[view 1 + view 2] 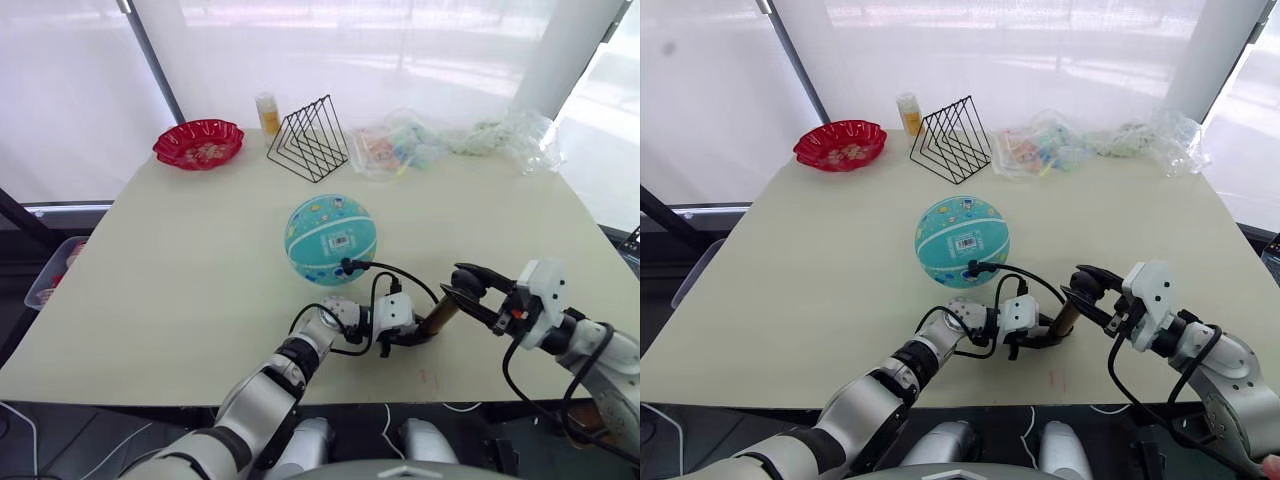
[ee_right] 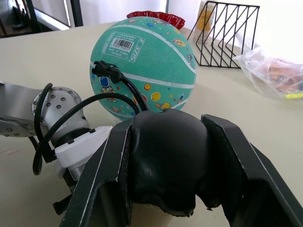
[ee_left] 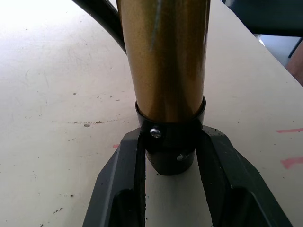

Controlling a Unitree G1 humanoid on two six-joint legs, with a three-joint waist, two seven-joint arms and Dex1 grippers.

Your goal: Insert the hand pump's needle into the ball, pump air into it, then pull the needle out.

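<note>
The teal ball [image 1: 330,240] rests mid-table with its white label facing me. The hand pump's gold cylinder [image 1: 438,318] stands at a slant in front of it and to the right, between my two grippers. My left gripper [image 1: 398,328] is shut on the black bottom end cap [image 3: 173,146]. My right gripper [image 1: 470,290] is shut on the black handle [image 2: 163,161] at the other end. The thin black hose [image 1: 400,272] loops from the pump to a black fitting [image 2: 106,71] pressed against the ball. The needle is hidden at that fitting.
Along the far edge stand a red scalloped dish [image 1: 198,143], a small yellow bottle [image 1: 267,113], a black wire rack [image 1: 310,140] and crumpled clear plastic bags [image 1: 400,145]. A bin [image 1: 50,275] sits below the table's left edge.
</note>
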